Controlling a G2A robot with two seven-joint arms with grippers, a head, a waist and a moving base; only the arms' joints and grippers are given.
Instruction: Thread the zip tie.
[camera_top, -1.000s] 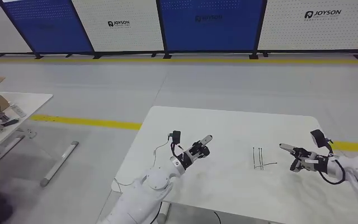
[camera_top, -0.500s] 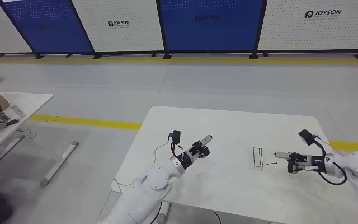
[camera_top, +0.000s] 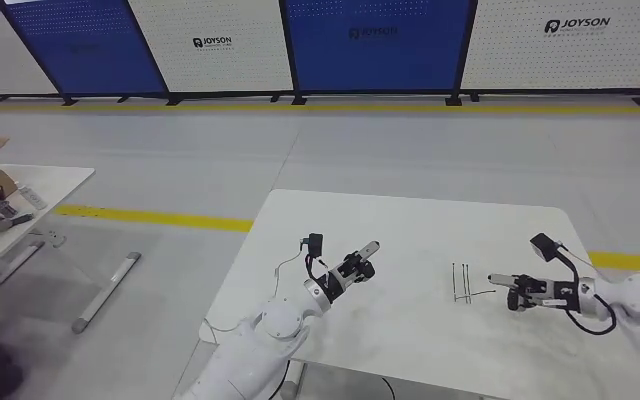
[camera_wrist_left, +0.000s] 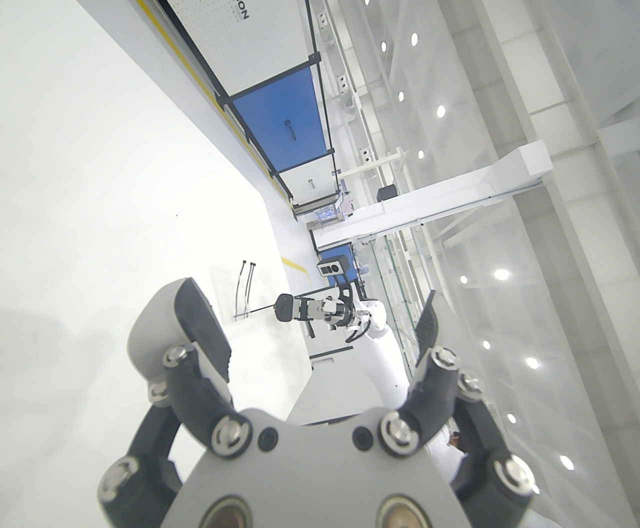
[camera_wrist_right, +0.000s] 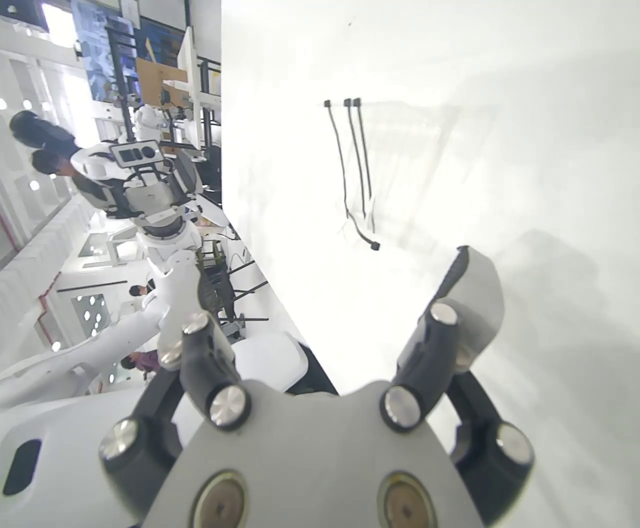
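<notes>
1. The step in hand looked like the approach for a pick-up. Nothing was gripped and no threading had begun.
2. The zip ties (camera_top: 462, 283), a few thin black strands, lay flat and close together on the white desk (camera_top: 400, 330). One strand lay across the others, its head end toward the right arm.
3. The right gripper (camera_top: 500, 281) hung just beside the zip ties, low over the desk. Its jaws stood apart with nothing between them, pointing at the near ends of the strands.
4. The left gripper (camera_top: 362, 257) sat well apart from the zip ties, on the side away from the right arm. Its jaws were spread wide and empty too.
5. As I judged it, the next move called for lowering onto a single strand and closing on it without dragging its neighbours. They lay very close, so that seemed the tricky part.
6. Bare desk lay all round the zip ties, so the left arm had open room to come across. The desk's near edge was not far from the ties.
</notes>
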